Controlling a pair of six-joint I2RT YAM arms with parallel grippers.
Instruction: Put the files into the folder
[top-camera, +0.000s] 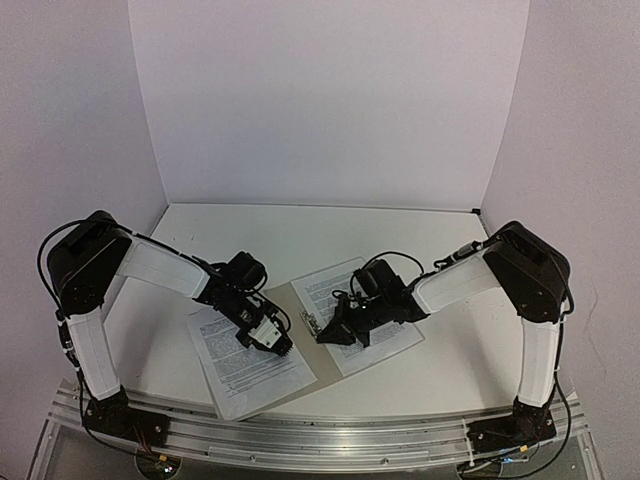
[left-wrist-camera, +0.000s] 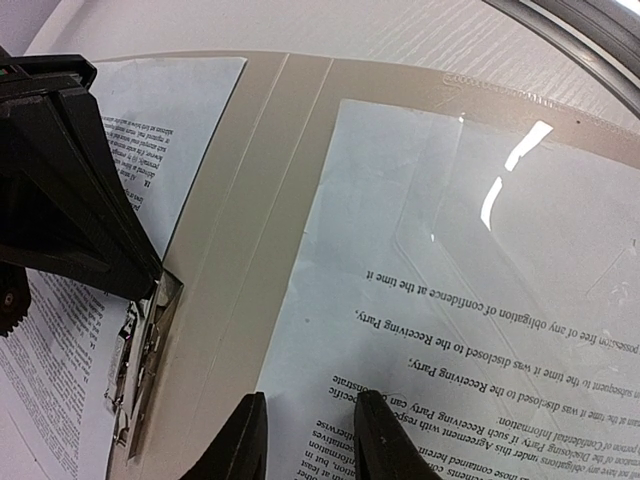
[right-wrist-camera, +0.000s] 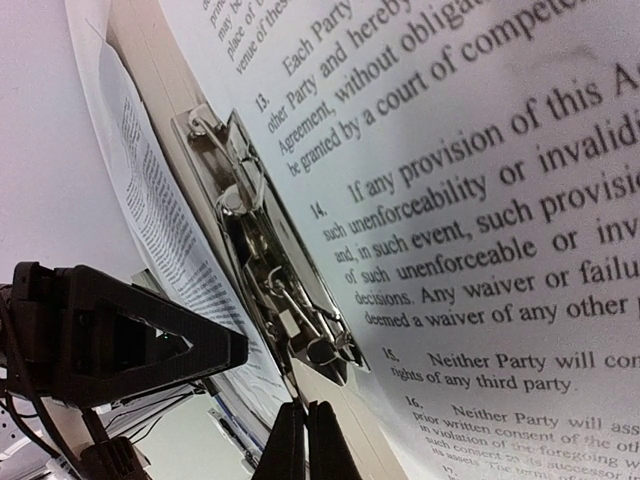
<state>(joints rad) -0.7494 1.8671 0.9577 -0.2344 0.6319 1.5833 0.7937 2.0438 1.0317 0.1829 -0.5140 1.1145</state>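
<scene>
The tan folder (top-camera: 288, 303) lies open on the white table, with a metal clip (top-camera: 308, 322) at its spine. One printed sheet (top-camera: 240, 365) lies on its left half and another (top-camera: 328, 283) on its right half. My left gripper (top-camera: 283, 345) is open, low over the inner edge of the left sheet (left-wrist-camera: 450, 250), with one finger (left-wrist-camera: 243, 440) over the bare folder (left-wrist-camera: 260, 200). My right gripper (top-camera: 323, 334) is shut, its tips (right-wrist-camera: 305, 440) right at the near end of the clip (right-wrist-camera: 270, 270). I cannot tell whether they pinch anything. The right sheet (right-wrist-camera: 500, 150) lies beside the clip.
White walls close in the table at the back and both sides. An aluminium rail (top-camera: 300, 435) runs along the near edge under the arm bases. The two grippers sit close together over the folder's spine.
</scene>
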